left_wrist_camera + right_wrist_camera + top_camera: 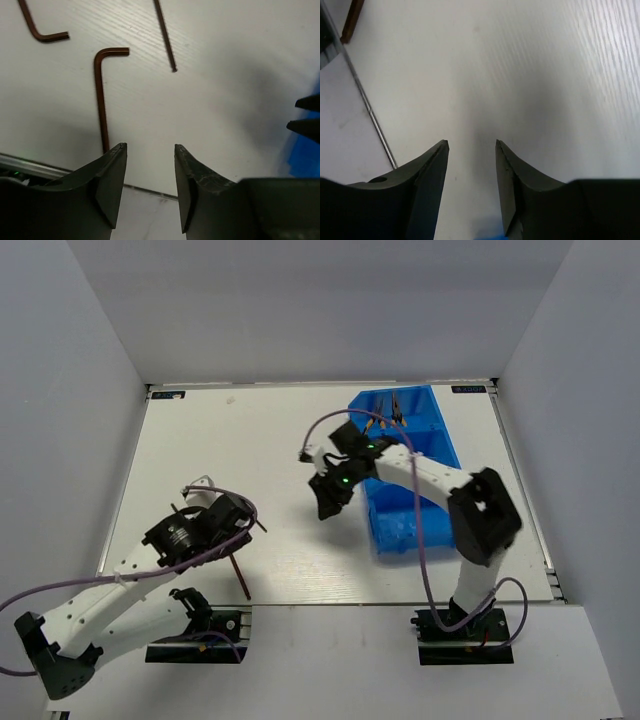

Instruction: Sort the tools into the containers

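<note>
Three dark hex keys lie on the white table in the left wrist view: one at the top left [42, 30], one L-shaped [101, 95] just ahead of my left finger, and one thin shaft [165, 37] beyond. My left gripper [150, 147] is open and empty, well above the table [238, 520]. One hex key [240, 578] lies near the front edge. My right gripper [471, 143] is open and empty over bare table, left of the blue bin [395, 525]. Yellow-black pliers [385, 418] lie in the bin's far compartment. No screwdrivers show.
The table's front edge rail [370, 115] runs close to both grippers. My right gripper's fingertips [304, 114] and the bin's blue side [305, 152] show at the right of the left wrist view. White walls [90, 390] enclose the table.
</note>
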